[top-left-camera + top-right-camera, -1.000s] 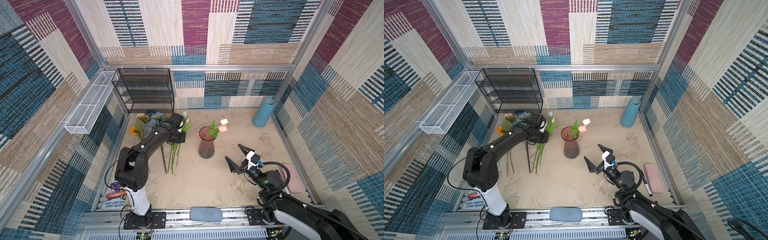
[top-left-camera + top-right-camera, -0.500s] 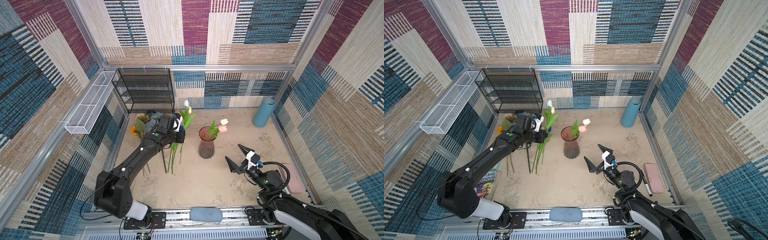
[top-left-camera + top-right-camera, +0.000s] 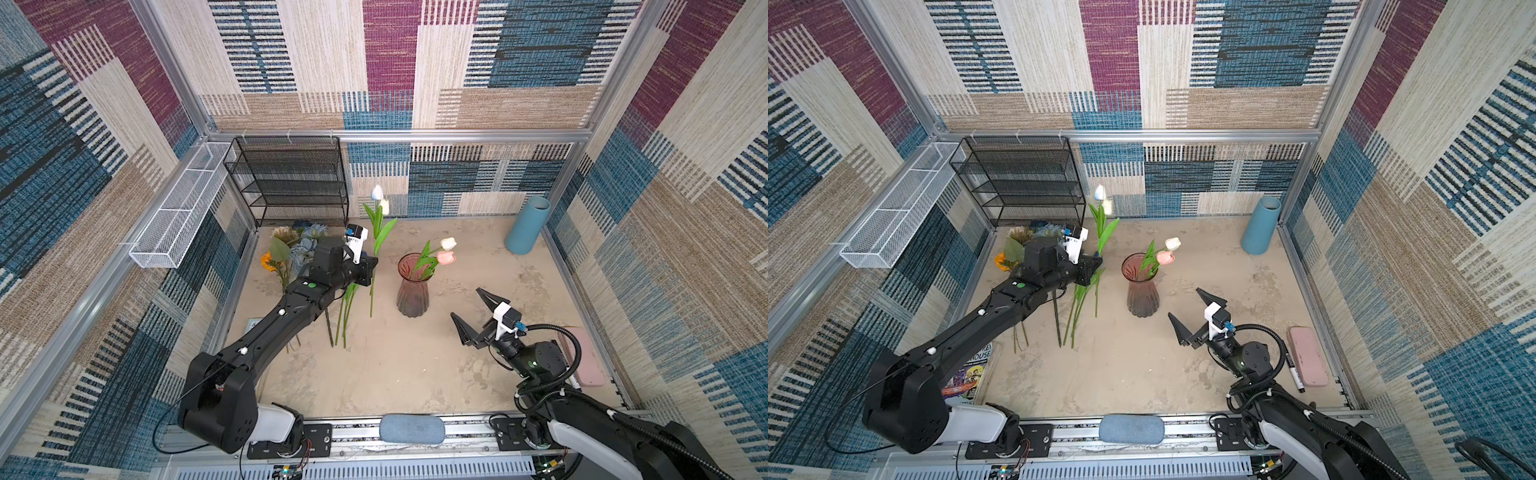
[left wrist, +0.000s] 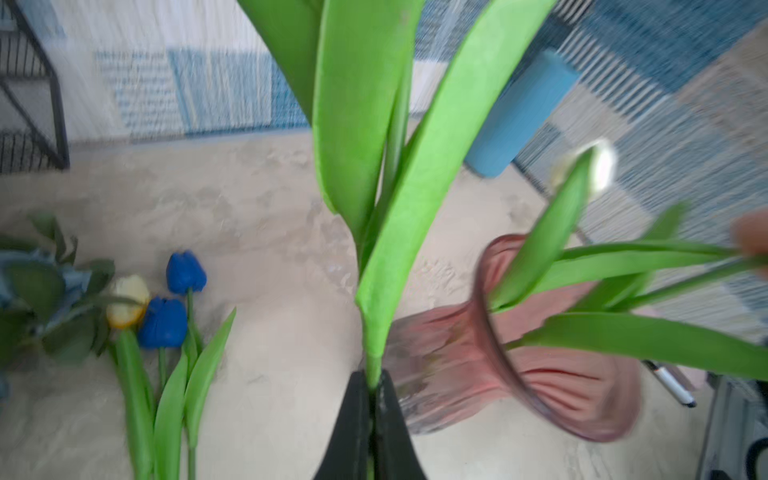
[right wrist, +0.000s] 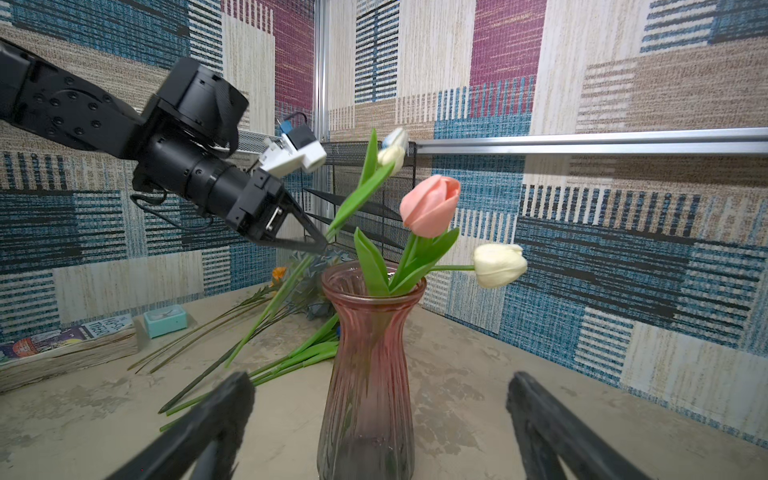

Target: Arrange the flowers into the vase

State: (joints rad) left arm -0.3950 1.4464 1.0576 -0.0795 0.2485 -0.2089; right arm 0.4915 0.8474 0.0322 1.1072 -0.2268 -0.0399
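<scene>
The tulip (image 3: 377,193), pinched by the left fingers (image 4: 353,424), should be raised until its stem end clears the vase (image 3: 411,291) rim, then lowered in; the right fingers (image 5: 208,428) stand spread.

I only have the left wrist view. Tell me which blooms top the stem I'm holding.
Observer: Two tulip blooms, one pale blue-white and one cream, top the stem in the left gripper.
Operator: Report the right gripper.
Observer: The right gripper is open and empty, on the near side of the vase, facing it.
Operator: Say where my stem's lower end is.
Observer: In both top views it hangs left of the vase, not over the mouth.
</scene>
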